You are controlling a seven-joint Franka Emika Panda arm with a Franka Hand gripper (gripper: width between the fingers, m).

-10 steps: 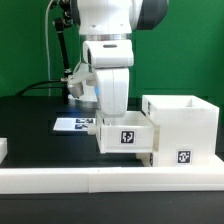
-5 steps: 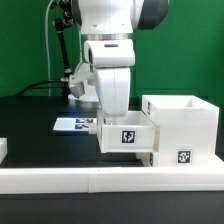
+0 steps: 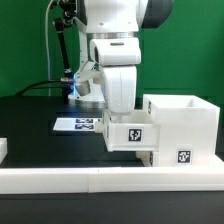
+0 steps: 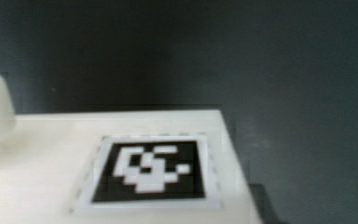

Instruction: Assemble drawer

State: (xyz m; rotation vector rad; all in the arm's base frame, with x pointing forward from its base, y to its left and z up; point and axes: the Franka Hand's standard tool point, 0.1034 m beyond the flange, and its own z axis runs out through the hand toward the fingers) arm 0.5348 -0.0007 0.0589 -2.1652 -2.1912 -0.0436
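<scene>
In the exterior view the large white shell [image 3: 190,118] of the drawer stands at the exterior view's right, with a tag low on its front [image 3: 183,156]. A small white tray [image 3: 132,135] with a tag on its front hangs at the shell's left side, level with its upper half and touching it. My gripper [image 3: 127,121] reaches down into this tray from above. Its fingertips are hidden by the tray wall and it appears shut on the tray. The wrist view shows a white tagged face [image 4: 149,170] over the dark table. No fingers show there.
The marker board [image 3: 78,124] lies flat on the black table behind the tray. The low white border rail [image 3: 90,181] runs along the front edge. A small white piece [image 3: 3,150] sits at the exterior view's far left. A part of another white piece [image 3: 152,157] shows under the held tray.
My gripper and the small tray have moved toward the exterior view's right, closer against the shell. The shell has not moved.
</scene>
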